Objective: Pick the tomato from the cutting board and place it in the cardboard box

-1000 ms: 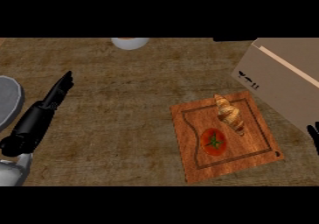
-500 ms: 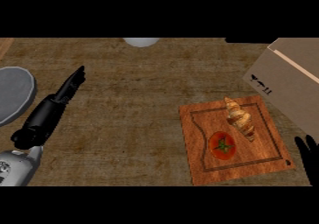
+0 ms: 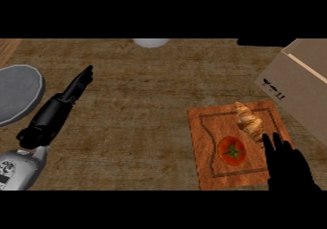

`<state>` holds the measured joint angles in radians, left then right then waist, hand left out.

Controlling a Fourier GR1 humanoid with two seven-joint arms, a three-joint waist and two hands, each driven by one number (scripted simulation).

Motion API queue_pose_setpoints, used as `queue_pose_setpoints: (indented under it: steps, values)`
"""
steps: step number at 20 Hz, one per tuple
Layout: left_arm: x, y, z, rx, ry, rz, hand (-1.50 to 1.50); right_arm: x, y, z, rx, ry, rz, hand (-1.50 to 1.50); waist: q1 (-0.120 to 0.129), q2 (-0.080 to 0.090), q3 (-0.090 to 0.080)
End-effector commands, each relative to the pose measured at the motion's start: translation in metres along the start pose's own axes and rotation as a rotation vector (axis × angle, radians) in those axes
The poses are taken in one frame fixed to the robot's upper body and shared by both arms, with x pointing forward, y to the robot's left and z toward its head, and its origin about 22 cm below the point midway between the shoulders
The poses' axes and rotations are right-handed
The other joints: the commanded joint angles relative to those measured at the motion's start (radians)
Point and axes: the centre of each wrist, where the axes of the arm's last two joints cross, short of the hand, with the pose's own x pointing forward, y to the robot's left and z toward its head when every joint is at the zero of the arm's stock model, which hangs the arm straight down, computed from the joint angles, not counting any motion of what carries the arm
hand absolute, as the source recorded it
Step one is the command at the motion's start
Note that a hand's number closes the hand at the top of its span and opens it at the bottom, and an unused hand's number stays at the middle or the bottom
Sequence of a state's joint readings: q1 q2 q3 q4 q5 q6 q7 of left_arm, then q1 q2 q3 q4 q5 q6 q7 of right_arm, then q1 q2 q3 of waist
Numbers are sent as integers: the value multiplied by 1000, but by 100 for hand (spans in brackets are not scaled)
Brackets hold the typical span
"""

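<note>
Fingers straight and spread, the right robot hand (image 3: 286,163) sits at the near right over the corner of the cutting board (image 3: 208,134), holding nothing, its fingertips just beside the tomato (image 3: 232,151). The tomato lies on the board's near half, stem up, and one croissant (image 3: 249,123) lies just beyond it, nearly touching.

That closeness is the likely trouble, as I judge it: fingers curling round the tomato from the right could catch the croissant's near end and drag or roll it, or close on both. A round tomato may also roll away toward the board's left edge if the fingers nudge it before the thumb is behind it.

The left robot hand (image 3: 78,82) is held edge-on above the desk (image 3: 146,98) well to the left, fingers straight and together, holding nothing, beside one grey plate (image 3: 14,94). Farther right stands one cardboard box (image 3: 304,85); its near wall rises between board and opening, so a low carry could knock the tomato against it. One pale round thing (image 3: 150,42) shows at the far edge, too cropped to name.

Count: one tomato, one croissant, one board, one box, one plate.
</note>
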<state>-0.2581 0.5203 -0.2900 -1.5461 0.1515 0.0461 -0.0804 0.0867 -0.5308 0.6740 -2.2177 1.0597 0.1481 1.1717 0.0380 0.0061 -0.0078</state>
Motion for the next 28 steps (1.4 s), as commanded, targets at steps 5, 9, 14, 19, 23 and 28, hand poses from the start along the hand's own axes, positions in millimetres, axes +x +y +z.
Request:
queue_pose_setpoints:
  steps: [5, 9, 14, 19, 23, 28]
  values:
    - [-5, -1, -3, 22, -12, -9, 0, 65, 4, -8, -20, 189, 102, -150, -19, -4, 3]
    - [-6, -1, -4, 27, -5, -4, 0, 89, 23, -28, -8, 208, 143, -150, -17, -2, 5]
    - [-11, 3, 0, 28, 21, 16, 0, 100, 29, -23, 26, 243, 176, -150, -36, -7, 6]
    - [-16, 4, 3, 34, 18, -4, 0, 95, 29, -36, 23, 243, 179, -150, -41, -7, 7]
    - [-10, 0, -5, 37, 30, 2, 0, 109, 27, -51, 33, 219, 161, -150, -35, -6, 8]
    - [-8, -2, 3, 42, 22, 2, 0, 90, 42, -60, 61, 240, 148, -150, -38, -7, 8]
